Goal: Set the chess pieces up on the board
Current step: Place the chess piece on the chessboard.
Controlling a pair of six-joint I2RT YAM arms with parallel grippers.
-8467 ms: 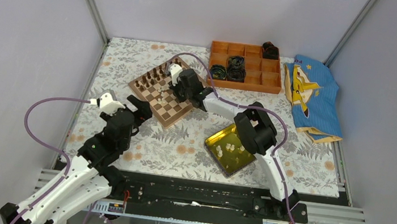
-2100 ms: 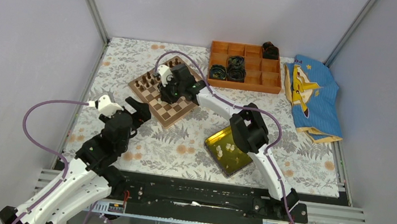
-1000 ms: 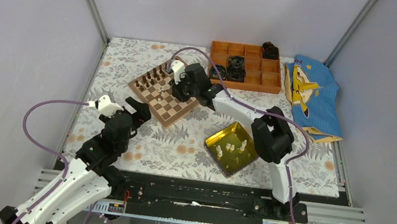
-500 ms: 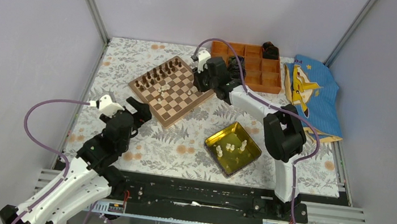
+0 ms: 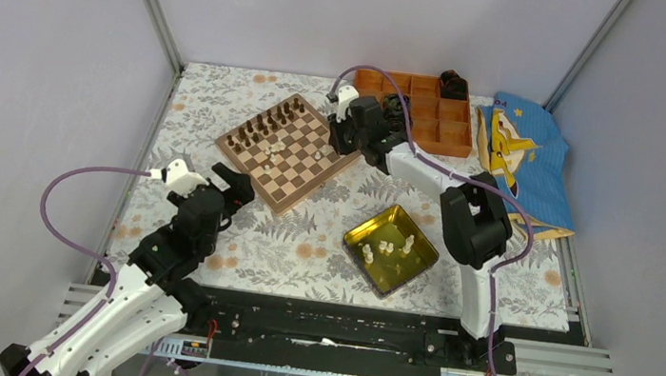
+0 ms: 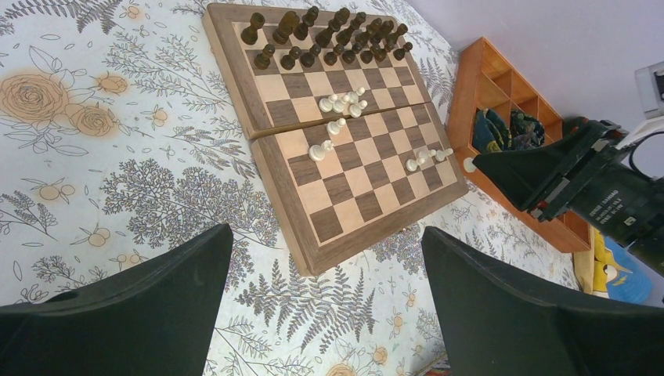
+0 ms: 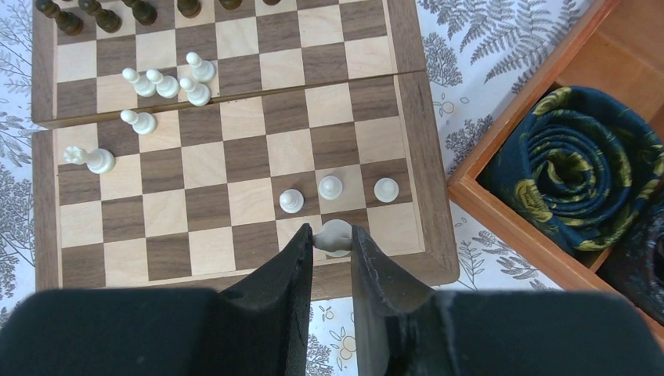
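The board (image 5: 287, 158) lies at the back left, with dark figures along its far edge. Cream chess pieces (image 7: 164, 82) stand clustered near its middle, and three cream pawns (image 7: 330, 186) stand in a row near the right edge. My right gripper (image 7: 330, 236) is shut on a cream chess piece (image 7: 335, 237) over the edge row just behind those pawns; it shows in the top view (image 5: 339, 139) at the board's right corner. My left gripper (image 6: 325, 235) is open and empty, hovering short of the board's near corner (image 5: 232, 183). More cream pieces (image 5: 386, 247) lie in the yellow tray.
The yellow tray (image 5: 373, 224) sits in front of the right arm. An orange compartment box (image 5: 432, 133) with rolled dark cloths (image 7: 587, 172) stands right next to the board's right edge. A blue printed cloth (image 5: 519, 163) lies at the far right.
My right gripper has moved right across the board from its middle to its right corner beside the orange box. The left arm has not moved.
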